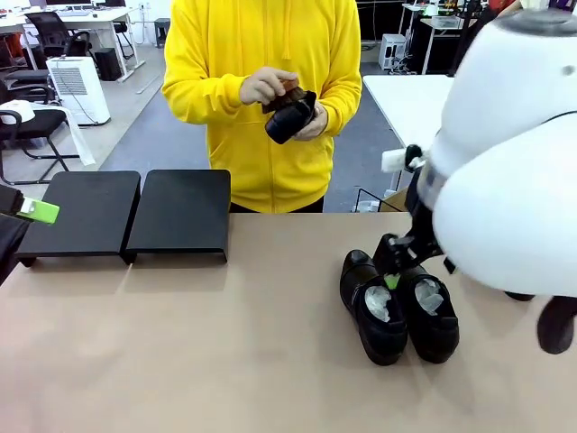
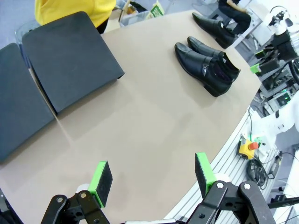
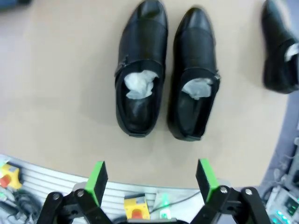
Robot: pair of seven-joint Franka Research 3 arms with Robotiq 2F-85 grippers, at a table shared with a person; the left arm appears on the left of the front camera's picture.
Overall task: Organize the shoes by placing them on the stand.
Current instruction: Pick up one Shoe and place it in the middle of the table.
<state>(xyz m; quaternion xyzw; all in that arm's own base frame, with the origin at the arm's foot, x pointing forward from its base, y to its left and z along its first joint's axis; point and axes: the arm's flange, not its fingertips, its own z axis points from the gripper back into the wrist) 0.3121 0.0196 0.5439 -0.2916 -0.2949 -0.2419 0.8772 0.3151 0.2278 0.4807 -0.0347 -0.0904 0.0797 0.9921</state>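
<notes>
Two shoes stuffed with white paper lie side by side on the table, a narrow gap between them. A third shoe (image 3: 280,51) (image 2: 215,28) lies apart from the pair (image 2: 203,67). The person holds a fourth shoe (image 1: 288,115) in both hands at chest height. The stand (image 1: 180,212) (image 2: 70,60) is bare, with its second section (image 1: 90,212) (image 2: 18,102) beside it. My right gripper (image 1: 395,269) (image 3: 152,177) hangs open above the pair's heel end. My left gripper (image 2: 153,176) is open over bare table, with a green pad (image 1: 38,212) at the left edge.
The tan table (image 1: 225,361) has free room between the stand and the shoes. My right arm's white body (image 1: 505,180) covers the table's right side. A yellow emergency-stop box (image 2: 247,147) sits beyond the table's near edge.
</notes>
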